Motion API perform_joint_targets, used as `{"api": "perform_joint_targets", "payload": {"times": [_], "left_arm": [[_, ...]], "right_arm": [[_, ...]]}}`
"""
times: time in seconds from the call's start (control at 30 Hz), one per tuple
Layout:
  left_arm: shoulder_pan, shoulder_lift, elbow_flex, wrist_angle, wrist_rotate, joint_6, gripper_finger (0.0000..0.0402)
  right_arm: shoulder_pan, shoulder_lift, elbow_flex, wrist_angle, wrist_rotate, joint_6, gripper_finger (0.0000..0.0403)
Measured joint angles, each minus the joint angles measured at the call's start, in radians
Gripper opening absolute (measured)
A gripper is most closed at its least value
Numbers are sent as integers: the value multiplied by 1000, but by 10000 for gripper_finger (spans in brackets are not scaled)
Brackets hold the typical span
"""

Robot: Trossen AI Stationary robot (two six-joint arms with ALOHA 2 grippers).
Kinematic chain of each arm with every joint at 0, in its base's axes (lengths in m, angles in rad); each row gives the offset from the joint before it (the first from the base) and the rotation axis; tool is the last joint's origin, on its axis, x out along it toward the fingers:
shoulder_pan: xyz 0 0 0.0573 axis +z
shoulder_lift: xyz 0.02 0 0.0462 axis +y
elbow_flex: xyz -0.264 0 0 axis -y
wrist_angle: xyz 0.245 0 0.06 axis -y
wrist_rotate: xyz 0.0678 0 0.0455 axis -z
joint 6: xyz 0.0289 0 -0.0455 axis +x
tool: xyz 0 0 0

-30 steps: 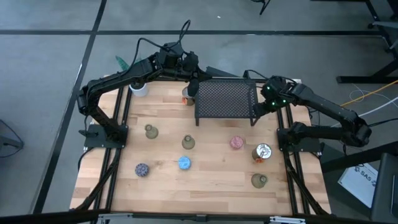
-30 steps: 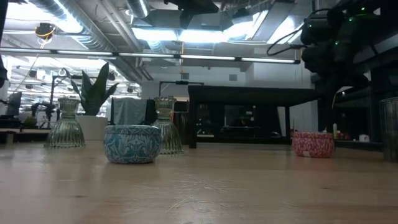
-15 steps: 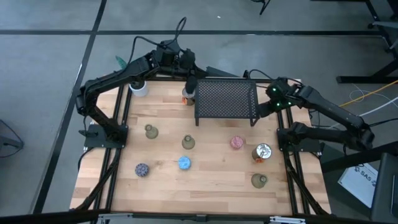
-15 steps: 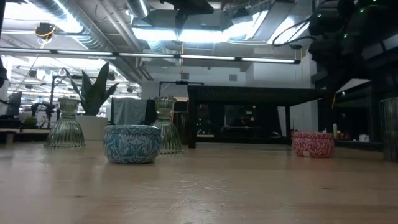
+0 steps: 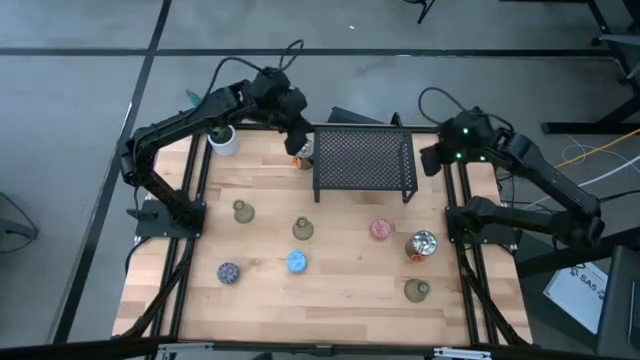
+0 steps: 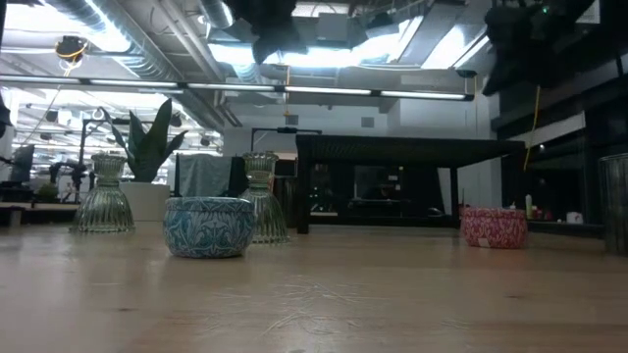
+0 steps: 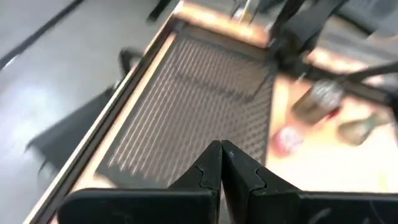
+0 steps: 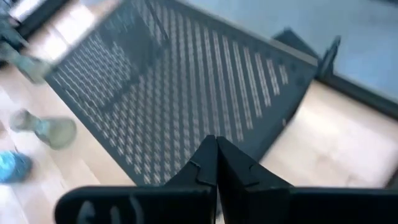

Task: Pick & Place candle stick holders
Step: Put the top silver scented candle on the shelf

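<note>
Several small candle stick holders stand on the wooden table: olive glass ones [image 5: 241,210] [image 5: 302,229] [image 5: 417,290], a blue one [image 5: 297,262], a pink one [image 5: 380,229], a purple-speckled one [image 5: 229,272] and a silvery one [image 5: 423,243]. Another holder with orange [image 5: 300,157] peeks out beside the black mesh rack [image 5: 362,160]. My left gripper [image 5: 298,143] hangs shut above the rack's far left corner, holding nothing. My right gripper [image 5: 430,162] hangs shut off the rack's right end, also holding nothing. Both wrist views show shut fingertips, left [image 7: 221,152] and right [image 8: 214,149], over the mesh.
A white pot with a green plant [image 5: 222,140] stands at the table's far left corner. The rack [image 6: 402,147] stands across the far middle. The holders stand scattered across the table's middle and near part, with bare wood [image 5: 340,295] between them.
My right gripper has risen and drawn back toward the table's far right, staying shut. My left gripper has shifted a little toward the table's left edge by the rack's corner and tipped, still shut. No holder has moved.
</note>
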Motion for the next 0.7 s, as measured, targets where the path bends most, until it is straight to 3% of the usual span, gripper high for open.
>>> {"api": "perform_joint_targets", "payload": {"times": [0.3, 0.7], "left_arm": [[0, 1, 0, -160, -179, 52, 27], [34, 1, 0, -189, -236, -16, 203]], "right_arm": [[0, 0, 15, 111, -3, -26, 6], [0, 0, 15, 107, -4, 11, 7]]}}
